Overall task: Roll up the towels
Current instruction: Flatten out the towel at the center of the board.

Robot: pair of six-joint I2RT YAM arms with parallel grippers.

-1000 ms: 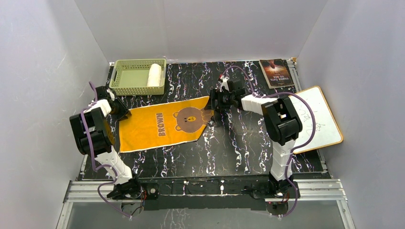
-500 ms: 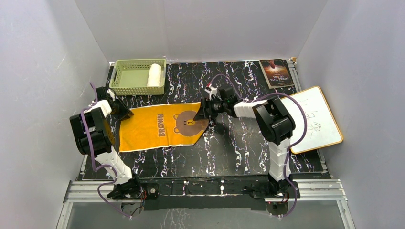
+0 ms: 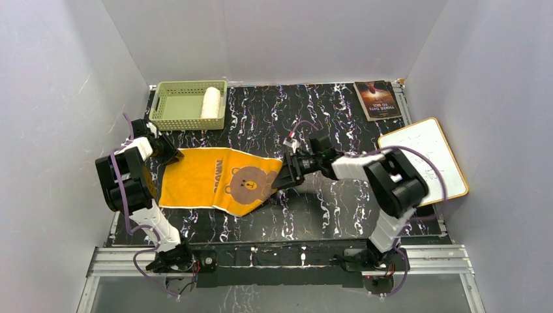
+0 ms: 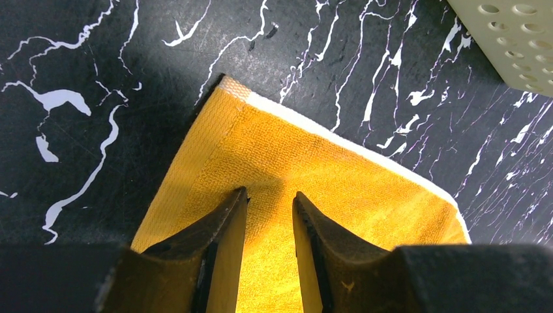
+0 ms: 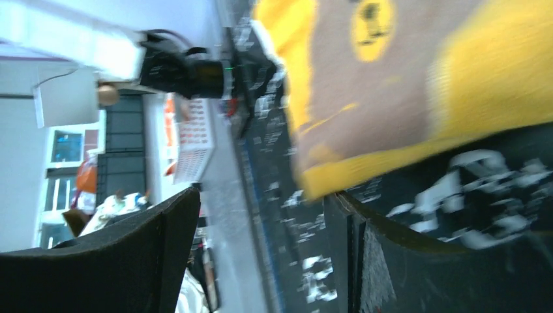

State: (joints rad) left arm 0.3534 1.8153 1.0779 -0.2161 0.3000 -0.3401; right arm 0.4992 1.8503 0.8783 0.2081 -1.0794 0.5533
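Landmark: I place everything from the green basket (image 3: 188,122) at the far left of the black marbled table (image 3: 326,208).
White towel (image 3: 210,102): rolled up, inside the basket at its right end.
Orange towel (image 3: 215,186): on the table just nearer to me than the basket, spread out but skewed. The bear face is up, and the towel's right end is rumpled into a point.
Left gripper (image 3: 168,153): just on the near side of the basket's left end, over the orange towel's far left corner.
Left gripper, close view: I see the fingers (image 4: 225,225) only a narrow gap apart, with their tips on the cloth. I cannot tell whether any cloth is pinched between them.
Right gripper (image 3: 282,181): right of the basket and nearer to me, at the orange towel's right tip.
Right gripper, close view: I see the jaws spread wide. The towel's yellow edge shows beyond the gap, close to one finger (image 5: 391,261). The picture is blurred, and nothing looks clamped.
Book (image 3: 377,99): well to the right of the basket, along the same far edge.
Whiteboard (image 3: 424,160): farther right again, nearer than the book, hanging over the table's right edge.
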